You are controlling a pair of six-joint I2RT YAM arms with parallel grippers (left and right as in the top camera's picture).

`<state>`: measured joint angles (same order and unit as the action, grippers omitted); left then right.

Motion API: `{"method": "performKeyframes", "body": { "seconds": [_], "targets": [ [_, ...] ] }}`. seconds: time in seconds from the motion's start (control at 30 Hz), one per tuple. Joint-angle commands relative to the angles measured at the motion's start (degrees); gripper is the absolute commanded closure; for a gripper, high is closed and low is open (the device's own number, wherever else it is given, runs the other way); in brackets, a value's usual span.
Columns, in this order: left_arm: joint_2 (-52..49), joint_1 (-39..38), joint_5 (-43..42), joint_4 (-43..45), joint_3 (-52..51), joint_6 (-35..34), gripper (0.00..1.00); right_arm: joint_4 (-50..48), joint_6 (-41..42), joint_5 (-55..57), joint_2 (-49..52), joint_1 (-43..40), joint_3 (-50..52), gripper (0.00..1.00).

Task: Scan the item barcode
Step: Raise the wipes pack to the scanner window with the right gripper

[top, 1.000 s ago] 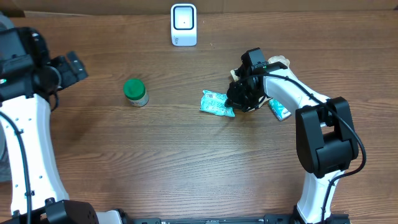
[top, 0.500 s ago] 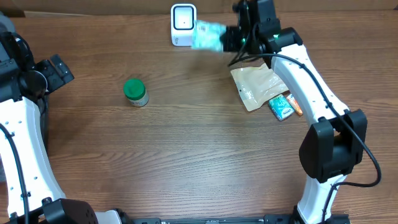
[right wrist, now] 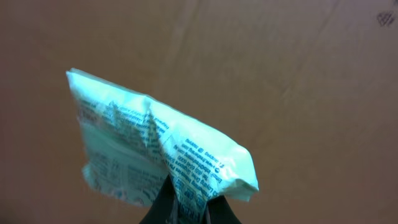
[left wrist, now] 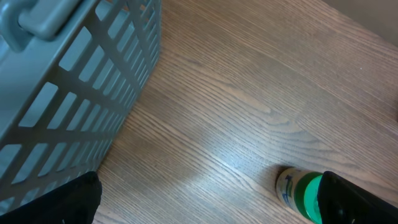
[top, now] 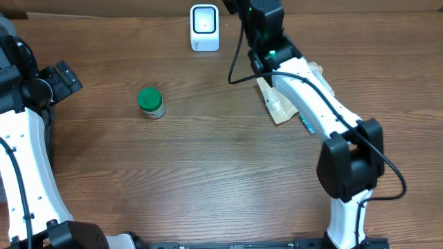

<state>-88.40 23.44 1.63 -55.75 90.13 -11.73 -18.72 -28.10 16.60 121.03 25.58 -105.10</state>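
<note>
While pinching teal packet (right wrist: 155,155) tight in R gripper (right wrist: 189,205), hovers beside scanner (top: 204,28) at table's far edge. Noted L gripper (left wrist: 205,199) spread wide, empty, near green-cap bottle (left wrist: 305,194).

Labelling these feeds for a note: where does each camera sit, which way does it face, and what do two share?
Overhead: fixed above the table, looking down at the white scanner, green-lidded jar and tan pouch; left arm and right arm show.
Left wrist: on the left arm, angled down at the table beside a grey basket; open left gripper frames the bottom corners.
Right wrist: on the right arm, facing brown cardboard; right gripper shut on a pale green packet.
Shared: overhead and left wrist both show the green-lidded jar.
</note>
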Motion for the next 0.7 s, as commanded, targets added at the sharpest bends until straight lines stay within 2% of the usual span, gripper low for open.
{"method": "performKeyframes", "body": {
  "seconds": [0.0, 0.3, 0.43, 0.67],
  "targets": [
    [-0.4, 0.0, 0.3, 0.0, 0.7, 1.0, 0.00, -4.8, -10.8, 4.9, 6.4, -0.5, -0.7, 0.96],
    [-0.4, 0.0, 0.3, 0.0, 0.7, 1.0, 0.00, -21.1, -31.8, 1.2, 19.3, -0.5, -0.7, 0.96],
    [-0.4, 0.0, 0.3, 0.1, 0.7, 1.0, 0.00, -24.5, -32.4, -1.7, 21.4, -0.5, -0.7, 0.96],
    [-0.4, 0.0, 0.3, 0.0, 0.7, 1.0, 0.00, -21.6, -33.4, -3.2, 23.0, 0.0, -0.7, 0.96]
  ]
}}
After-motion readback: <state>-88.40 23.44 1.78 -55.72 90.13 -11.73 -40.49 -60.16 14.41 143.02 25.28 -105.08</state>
